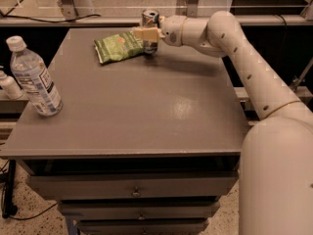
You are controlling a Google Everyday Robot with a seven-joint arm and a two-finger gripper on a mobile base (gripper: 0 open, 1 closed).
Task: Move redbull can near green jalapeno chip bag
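Note:
The redbull can (149,19) stands upright at the far middle of the grey table (146,111), its silver top showing. My gripper (148,34) is shut on the can, with its pale fingers (145,34) around the can's middle. The green jalapeno chip bag (119,46) lies flat just left of the can, its right edge touching or almost touching the can's base. The arm reaches in from the right.
A clear plastic water bottle (35,80) with a white cap stands near the table's left edge. A small white bottle (9,84) sits beyond that edge. Drawers (134,190) are under the tabletop. A rail runs behind the table.

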